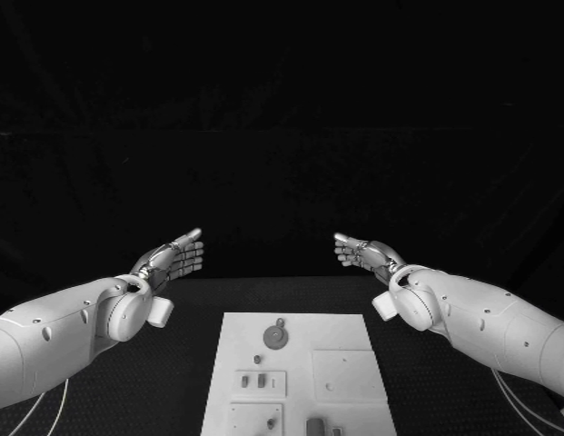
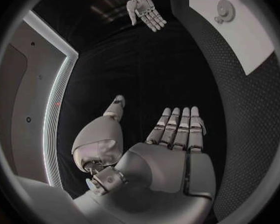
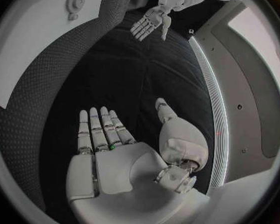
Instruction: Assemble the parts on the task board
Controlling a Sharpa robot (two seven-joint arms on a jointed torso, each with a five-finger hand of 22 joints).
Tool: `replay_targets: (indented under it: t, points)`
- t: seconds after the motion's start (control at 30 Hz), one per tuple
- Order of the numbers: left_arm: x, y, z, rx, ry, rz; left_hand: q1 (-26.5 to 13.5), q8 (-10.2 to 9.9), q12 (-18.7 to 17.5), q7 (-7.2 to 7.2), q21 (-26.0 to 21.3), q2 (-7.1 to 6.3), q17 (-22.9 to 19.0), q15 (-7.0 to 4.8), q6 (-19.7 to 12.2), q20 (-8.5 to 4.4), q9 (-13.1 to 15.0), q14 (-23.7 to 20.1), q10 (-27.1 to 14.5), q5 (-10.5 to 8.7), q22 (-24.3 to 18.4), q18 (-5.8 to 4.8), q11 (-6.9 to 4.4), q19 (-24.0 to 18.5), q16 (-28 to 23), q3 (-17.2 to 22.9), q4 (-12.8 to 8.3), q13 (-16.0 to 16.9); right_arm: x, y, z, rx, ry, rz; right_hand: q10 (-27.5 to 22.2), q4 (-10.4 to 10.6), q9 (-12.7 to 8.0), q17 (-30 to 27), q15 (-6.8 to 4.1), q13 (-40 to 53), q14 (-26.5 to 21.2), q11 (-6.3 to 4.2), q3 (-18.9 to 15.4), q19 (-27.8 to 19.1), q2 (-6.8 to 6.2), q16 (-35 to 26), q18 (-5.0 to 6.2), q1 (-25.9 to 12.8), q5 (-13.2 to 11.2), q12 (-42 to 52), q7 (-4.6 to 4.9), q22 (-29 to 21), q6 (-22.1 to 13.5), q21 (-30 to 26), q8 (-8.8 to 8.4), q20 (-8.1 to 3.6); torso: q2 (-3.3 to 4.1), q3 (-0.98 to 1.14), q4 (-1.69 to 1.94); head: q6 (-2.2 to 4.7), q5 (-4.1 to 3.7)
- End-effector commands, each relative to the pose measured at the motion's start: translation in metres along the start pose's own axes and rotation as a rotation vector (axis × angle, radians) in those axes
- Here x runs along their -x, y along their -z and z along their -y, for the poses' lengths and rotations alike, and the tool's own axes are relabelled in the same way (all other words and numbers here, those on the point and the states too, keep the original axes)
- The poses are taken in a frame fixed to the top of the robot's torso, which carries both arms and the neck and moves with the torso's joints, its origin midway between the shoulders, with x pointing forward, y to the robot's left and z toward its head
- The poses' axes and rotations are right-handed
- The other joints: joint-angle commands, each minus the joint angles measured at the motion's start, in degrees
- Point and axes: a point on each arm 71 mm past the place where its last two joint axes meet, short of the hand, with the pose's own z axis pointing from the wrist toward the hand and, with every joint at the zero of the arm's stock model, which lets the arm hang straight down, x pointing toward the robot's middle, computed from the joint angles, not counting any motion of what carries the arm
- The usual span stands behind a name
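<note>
Left hand raised, empty, fingers straight, right hand likewise

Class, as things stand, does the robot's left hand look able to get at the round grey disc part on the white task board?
Probably yes. The left hand is open and holds nothing, raised beyond the white task board. The round grey disc part lies uncovered, with nothing in between.

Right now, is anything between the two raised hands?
No. In the head view the left hand and right hand face each other with only dark, bare space between; the task board lies nearer the robot.
</note>
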Motion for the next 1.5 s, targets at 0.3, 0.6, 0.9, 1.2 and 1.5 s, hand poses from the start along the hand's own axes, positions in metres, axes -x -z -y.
replay_targets:
  t: [0.3, 0.6, 0.9, 1.2, 1.5]
  points:
    - [-0.048, 0.022, -0.013, -0.058, 0.063, 0.079, -24.5, -6.2, -1.7, -4.25, -1.6, 1.11, -13.3, -4.35, -19.3, -1.82, -12.2, -18.0, -23.3, -1.92, -20.4, -0.87, -3.98, -18.9, -6.9, -11.6, 6.7, -2.4, -0.031, 0.022, -0.005, 0.064, -0.120, 0.088, -24.4, 7.2, -14.7, -11.9, -4.60, -8.8, -20.1, -4.17, -15.2, -12.6, 0.95, -11.2, -2.97, -22.5, -2.4, -5.1, -5.07, -46.9, -19.9, -7.8, -4.60, -4.75, -5.32, 0.86, -0.56, -5.29, 2.06]
    - [-0.100, 0.063, -0.018, -0.095, 0.120, 0.173, -24.5, -6.2, -1.7, -4.25, -1.6, 1.11, -13.3, -4.35, -19.3, -1.82, -12.2, -18.0, -23.3, -1.92, -20.4, -0.87, -3.98, -18.9, -6.9, -11.6, 6.7, -2.4, -0.068, 0.063, -0.012, 0.074, -0.255, 0.191, -24.4, 7.2, -14.7, -11.9, -4.60, -8.8, -20.1, -4.17, -15.2, -12.6, 0.95, -11.2, -2.97, -22.5, -2.4, -5.1, -5.07, -46.9, -19.9, -7.8, -4.60, -4.75, -6.16, 0.99, -0.65, -6.14, 2.38]
    - [-0.122, 0.087, -0.016, -0.104, 0.138, 0.219, -24.5, -6.2, -1.7, -4.25, -1.6, 1.11, -13.3, -4.35, -19.3, -1.82, -12.2, -18.0, -23.3, -1.92, -20.4, -0.87, -3.98, -18.9, -6.9, -11.6, 6.7, -2.4, -0.092, 0.099, -0.019, 0.041, -0.327, 0.256, -24.4, 7.2, -14.7, -11.9, -4.60, -8.8, -20.1, -4.17, -15.2, -12.6, 0.95, -11.2, -2.97, -22.5, -2.4, -5.1, -5.07, -46.9, -19.9, -7.8, -4.60, -4.75, -6.16, 0.99, -0.65, -6.14, 2.38]
    - [-0.123, 0.088, -0.016, -0.104, 0.138, 0.221, -24.5, -6.2, -1.7, -4.25, -1.6, 1.11, -13.3, -4.35, -19.3, -1.82, -12.2, -18.0, -23.3, -1.92, -20.4, -0.87, -3.98, -18.9, -6.9, -11.6, 6.7, -2.4, -0.096, 0.105, -0.020, 0.033, -0.337, 0.267, -24.4, 7.2, -14.7, -11.9, -4.60, -8.8, -20.1, -4.17, -15.2, -12.6, 0.95, -11.2, -2.97, -22.5, -2.4, -5.1, -5.07, -46.9, -19.9, -7.8, -4.60, -4.75, -6.16, 0.99, -0.65, -6.14, 2.38]
    - [-0.123, 0.088, -0.016, -0.104, 0.138, 0.221, -24.5, -6.2, -1.7, -4.25, -1.6, 1.11, -13.3, -4.35, -19.3, -1.82, -12.2, -18.0, -23.3, -1.92, -20.4, -0.87, -3.98, -18.9, -6.9, -11.6, 6.7, -2.4, -0.096, 0.105, -0.020, 0.033, -0.337, 0.267, -24.4, 7.2, -14.7, -11.9, -4.60, -8.8, -20.1, -4.17, -15.2, -12.6, 0.95, -11.2, -2.97, -22.5, -2.4, -5.1, -5.07, -46.9, -19.9, -7.8, -4.60, -4.75, -6.16, 0.99, -0.65, -6.14, 2.38]
